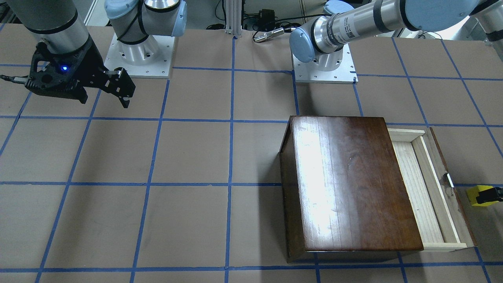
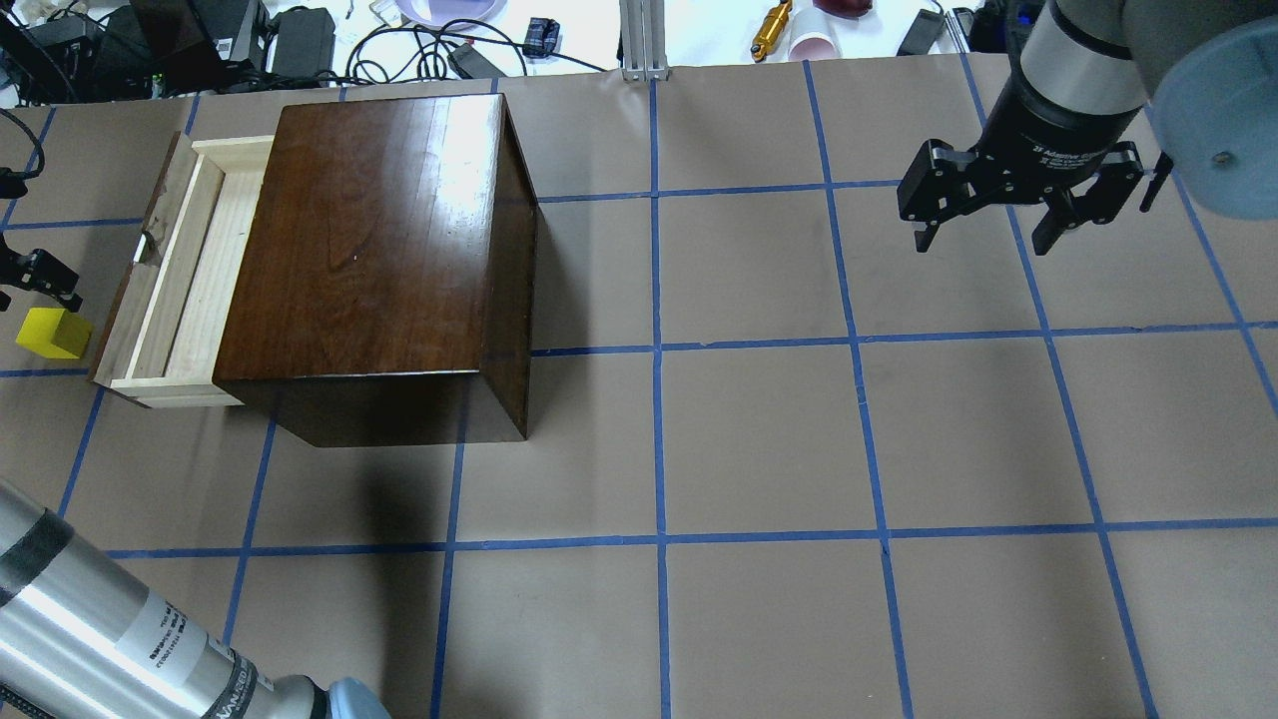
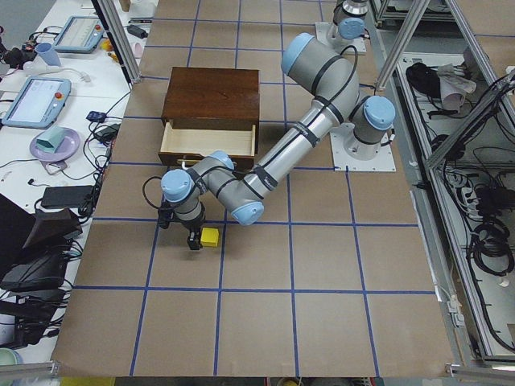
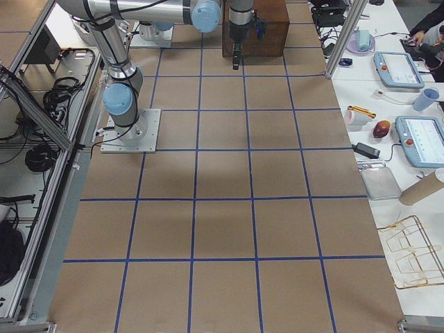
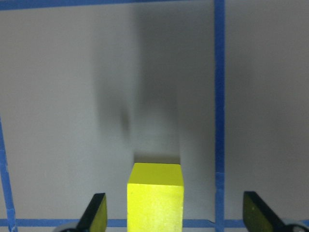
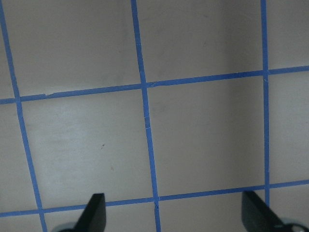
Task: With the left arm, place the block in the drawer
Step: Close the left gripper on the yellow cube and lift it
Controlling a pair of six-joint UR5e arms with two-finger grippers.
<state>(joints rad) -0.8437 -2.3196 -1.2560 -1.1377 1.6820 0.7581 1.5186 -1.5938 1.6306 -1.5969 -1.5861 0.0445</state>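
The yellow block (image 5: 155, 198) stands on the table below the open fingers (image 5: 95, 212) of my left gripper (image 5: 174, 195), and neither finger touches it. In the overhead view the block (image 2: 52, 333) lies just left of the drawer's dark front panel (image 2: 135, 280). The drawer (image 2: 190, 280) is pulled out of the dark-brown box (image 2: 369, 250) and its pale tray is empty. The left gripper (image 3: 191, 235) hangs low over the table in front of the drawer. My right gripper (image 2: 983, 238) is open and empty, above the table far from the box; its wrist view shows only taped tabletop.
Blue tape lines grid the brown tabletop (image 2: 759, 439). Cables, chargers and cups (image 2: 399, 30) lie beyond the table's far edge. The two arm base plates (image 1: 324, 67) are bolted at the robot's side. The left arm's forearm (image 2: 90, 629) crosses the near-left corner.
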